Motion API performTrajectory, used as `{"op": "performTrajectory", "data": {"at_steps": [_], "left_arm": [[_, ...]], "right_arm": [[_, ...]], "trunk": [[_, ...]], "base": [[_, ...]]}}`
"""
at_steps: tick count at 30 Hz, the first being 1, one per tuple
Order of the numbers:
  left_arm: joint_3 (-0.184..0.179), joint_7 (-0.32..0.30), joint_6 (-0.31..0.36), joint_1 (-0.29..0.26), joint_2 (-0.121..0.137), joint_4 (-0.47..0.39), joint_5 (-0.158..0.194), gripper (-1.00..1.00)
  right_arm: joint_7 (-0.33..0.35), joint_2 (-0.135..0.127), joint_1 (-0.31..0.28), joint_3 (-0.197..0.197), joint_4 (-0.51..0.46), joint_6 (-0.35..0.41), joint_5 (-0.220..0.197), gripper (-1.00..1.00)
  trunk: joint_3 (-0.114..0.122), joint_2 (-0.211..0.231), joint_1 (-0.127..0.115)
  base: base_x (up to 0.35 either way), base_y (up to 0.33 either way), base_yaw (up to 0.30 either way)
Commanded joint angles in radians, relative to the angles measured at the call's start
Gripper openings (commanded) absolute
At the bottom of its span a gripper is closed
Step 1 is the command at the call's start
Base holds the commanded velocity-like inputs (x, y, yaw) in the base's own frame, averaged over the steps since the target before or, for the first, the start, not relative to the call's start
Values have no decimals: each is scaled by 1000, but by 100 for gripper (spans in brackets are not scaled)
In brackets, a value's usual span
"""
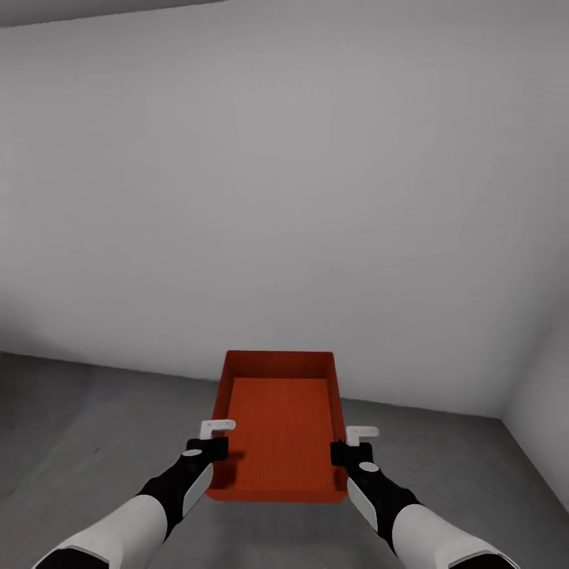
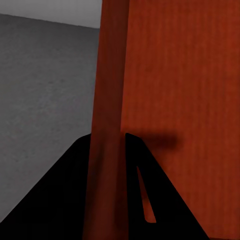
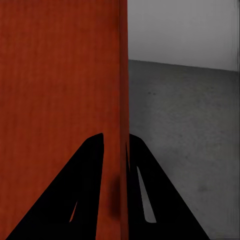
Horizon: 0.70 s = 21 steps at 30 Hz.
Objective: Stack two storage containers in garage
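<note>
- Head view: the storage container (image 1: 280,427), an orange-red lidless bin, is being held out in front of the robot, above the dark grey floor (image 1: 87,427). The left gripper (image 1: 212,442) is clamping the container's left wall and the right gripper (image 1: 357,446) is clamping its right wall. A plain pale grey wall (image 1: 284,174) is standing ahead and another is meeting it at the right corner. Nothing is lying on the concrete between the container and the wall.
- Left wrist view: the left gripper (image 2: 111,165) is pinching the container (image 2: 180,75) wall, one dark finger sitting on each face. Mottled grey floor (image 2: 45,85) is showing beside it.
- Right wrist view: the right gripper (image 3: 116,165) is gripping the container (image 3: 55,70) wall in like manner, fingers closed against both faces. Floor (image 3: 185,130) and pale wall (image 3: 180,30) are showing beyond.
</note>
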Motion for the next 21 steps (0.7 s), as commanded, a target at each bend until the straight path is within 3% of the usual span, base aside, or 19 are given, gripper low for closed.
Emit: {"op": "performTrajectory", "data": {"at_steps": [1, 10, 21], "left_arm": [[18, 9, 6, 0, -3, -4, -3, -100], [18, 9, 6, 0, -3, -4, -3, -100], [18, 9, 6, 0, -3, -5, -3, -100]], "right_arm": [[-11, 1, 0, -7, 3, -7, -13, -100], [-10, 1, 0, -7, 3, -7, -13, -100], [-11, 0, 0, -7, 4, -5, -13, -100]], "trunk": [[0, -1, 0], [0, -1, 0], [0, -1, 0]], "base": [[0, 0, -243], [0, 0, -233], [0, 0, -28]]}}
